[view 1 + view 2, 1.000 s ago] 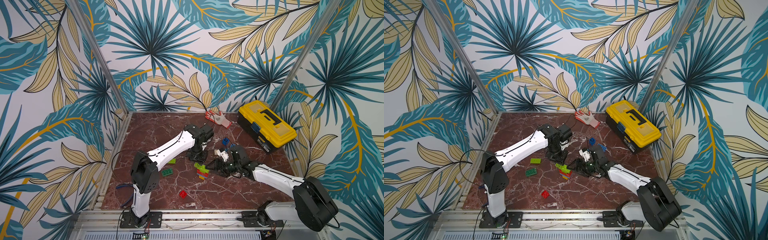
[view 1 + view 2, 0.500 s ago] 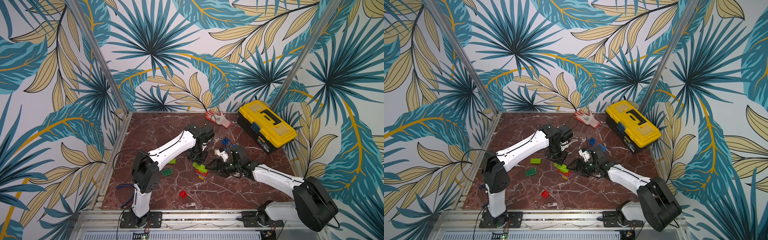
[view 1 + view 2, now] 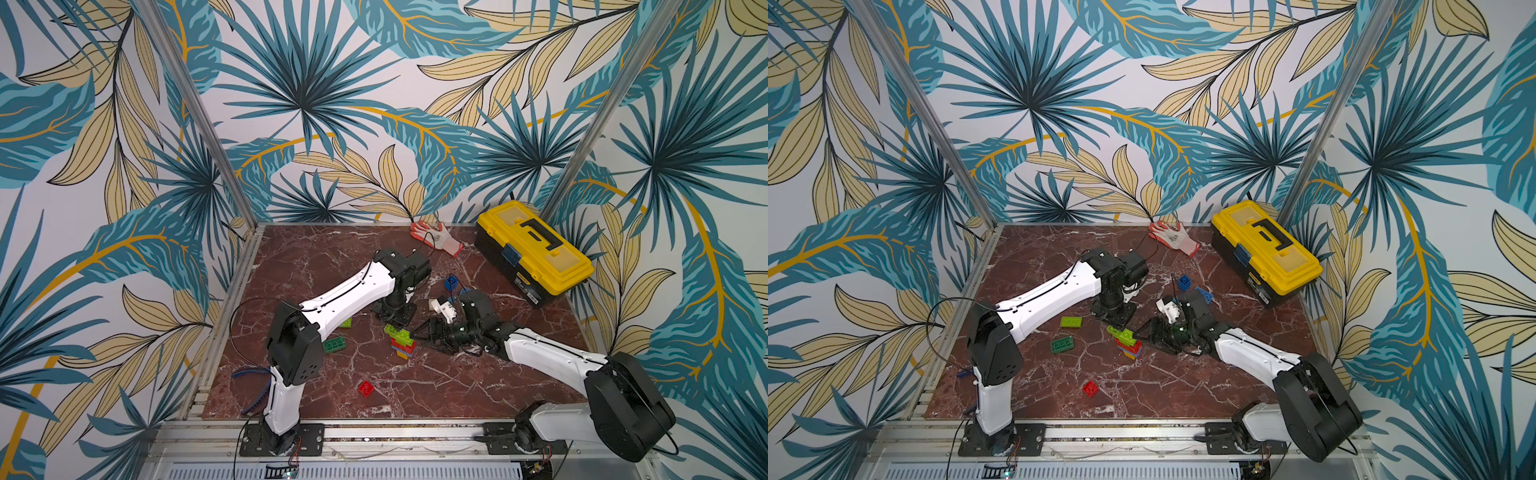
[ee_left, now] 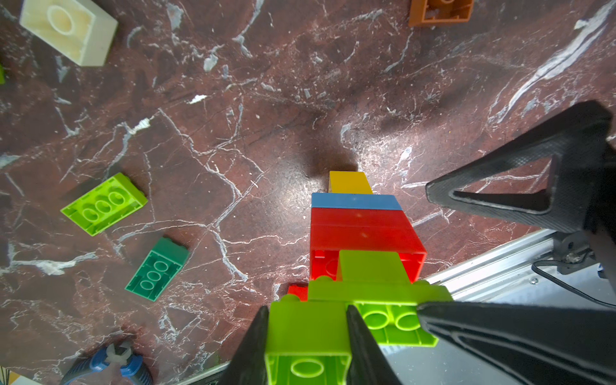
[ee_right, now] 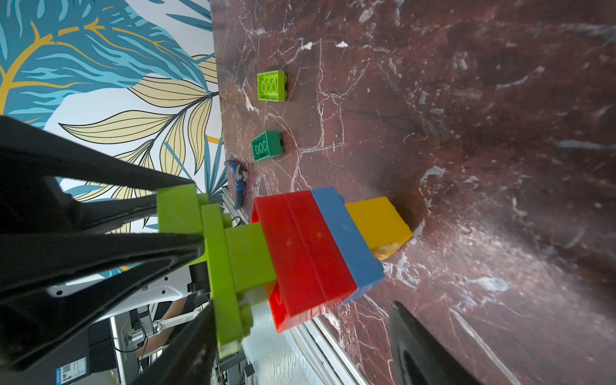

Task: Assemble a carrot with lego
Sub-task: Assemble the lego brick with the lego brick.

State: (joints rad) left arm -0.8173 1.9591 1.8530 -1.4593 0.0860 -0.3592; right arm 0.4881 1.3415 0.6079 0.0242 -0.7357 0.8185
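- We see the lego stack standing on the marble table near its middle, between the two arms; from the table upward its layers are yellow, blue, two red, then lime green
- The left gripper comes down from above and is clamped on the top lime brick, with one finger on each side face
- The right gripper reaches in from the side with its jaws wide, straddling the stack; one finger touches the end of the long lime piece, while the other finger stands apart from the blue layer, so we see nothing gripped
- Loose lego lies apart from the stack: a light green brick and a dark green brick lie hollow side up beside the left arm, a red brick lies nearer the front rail, and blue bricks lie behind the right gripper
- In the left wrist view we also note a cream brick and an orange brick, the latter cut by the frame edge
- A yellow toolbox and a work glove rest at the far edge of the table
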